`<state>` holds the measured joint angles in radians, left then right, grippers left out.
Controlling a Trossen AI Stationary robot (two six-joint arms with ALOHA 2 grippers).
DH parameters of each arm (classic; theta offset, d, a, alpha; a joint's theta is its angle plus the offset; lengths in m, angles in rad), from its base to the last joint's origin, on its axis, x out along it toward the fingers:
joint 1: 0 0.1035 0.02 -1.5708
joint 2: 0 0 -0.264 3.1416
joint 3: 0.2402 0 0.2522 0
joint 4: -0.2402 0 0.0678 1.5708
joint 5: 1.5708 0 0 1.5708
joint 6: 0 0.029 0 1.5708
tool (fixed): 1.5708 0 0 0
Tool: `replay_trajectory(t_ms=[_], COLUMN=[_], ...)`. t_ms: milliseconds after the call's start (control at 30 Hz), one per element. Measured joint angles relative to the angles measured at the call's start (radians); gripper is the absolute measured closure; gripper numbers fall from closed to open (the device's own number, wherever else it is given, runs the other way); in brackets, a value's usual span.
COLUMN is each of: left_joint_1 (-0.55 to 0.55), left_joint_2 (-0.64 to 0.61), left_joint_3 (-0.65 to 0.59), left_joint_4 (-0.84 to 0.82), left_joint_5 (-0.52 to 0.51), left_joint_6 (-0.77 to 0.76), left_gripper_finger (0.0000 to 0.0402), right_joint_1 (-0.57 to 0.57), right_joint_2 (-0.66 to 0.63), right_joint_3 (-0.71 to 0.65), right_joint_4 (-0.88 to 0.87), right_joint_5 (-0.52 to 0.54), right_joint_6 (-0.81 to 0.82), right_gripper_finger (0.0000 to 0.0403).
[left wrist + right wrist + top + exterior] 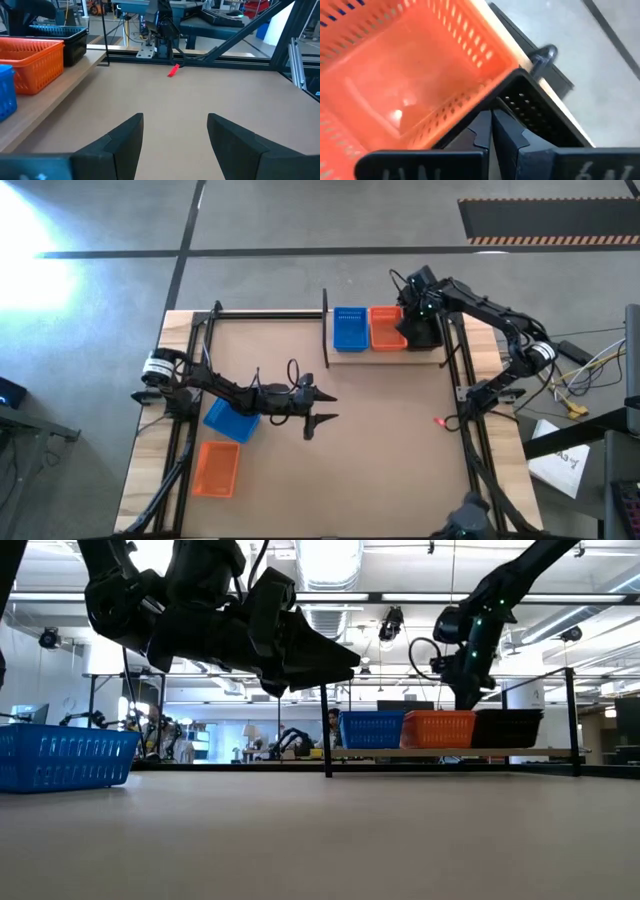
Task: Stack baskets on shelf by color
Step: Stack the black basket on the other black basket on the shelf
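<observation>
The shelf [390,357] stands at the table's far edge and bears a blue basket [349,329], an orange basket [387,328] and a black basket [508,727] side by side. My right gripper [491,131] is over the black basket's side next to the orange one, shut on nothing. My left gripper [322,408] hangs open above the middle of the table, touching nothing. Another blue basket [228,420] lies on the table partly under the left arm, and an orange basket [216,468] lies near the table's left front. My right gripper is just inside the black basket's wall [516,100] on the side that faces the orange basket [395,95], with nothing between its two fingers. The fingers come from above, pointing down. The basket sits upright with its bottom on the shelf plank [450,752].
A small red item [440,421] lies on the table near the right rail. Black frame rails [463,395] run along both sides of the table. Cables and papers [560,460] lie beyond the right edge. The tabletop between my left gripper and the shelf is bare board.
</observation>
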<state>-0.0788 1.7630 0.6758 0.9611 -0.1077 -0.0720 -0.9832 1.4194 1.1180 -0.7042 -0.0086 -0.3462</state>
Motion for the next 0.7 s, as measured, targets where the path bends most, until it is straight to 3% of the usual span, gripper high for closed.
replay_trajectory(t_ms=[233, 433, 600, 700], left_joint_1=[0.0, 0.0, 0.0, 0.0], left_joint_2=[0.0, 0.0, 0.0, 0.0], left_joint_3=[0.003, 0.003, 0.003, 0.003], left_joint_4=[0.001, 0.001, 0.001, 0.003], left_joint_5=[0.0, -0.001, -0.002, -0.002], left_joint_6=[0.0, 0.0, 0.001, 0.01], left_gripper_finger=[0.0196, 0.0196, 0.0196, 0.0196], right_joint_1=[0.01, 0.016, 0.043, 0.064], right_joint_2=[-0.004, -0.034, -0.065, -0.074], right_joint_3=[-0.012, -0.012, -0.024, -0.047], right_joint_4=[0.003, -0.057, -0.226, -0.235], right_joint_5=[-0.02, 0.129, 0.122, 0.086], right_joint_6=[0.012, 0.099, 0.15, 0.149], right_gripper_finger=[0.0394, 0.0394, 0.0394, 0.0394])
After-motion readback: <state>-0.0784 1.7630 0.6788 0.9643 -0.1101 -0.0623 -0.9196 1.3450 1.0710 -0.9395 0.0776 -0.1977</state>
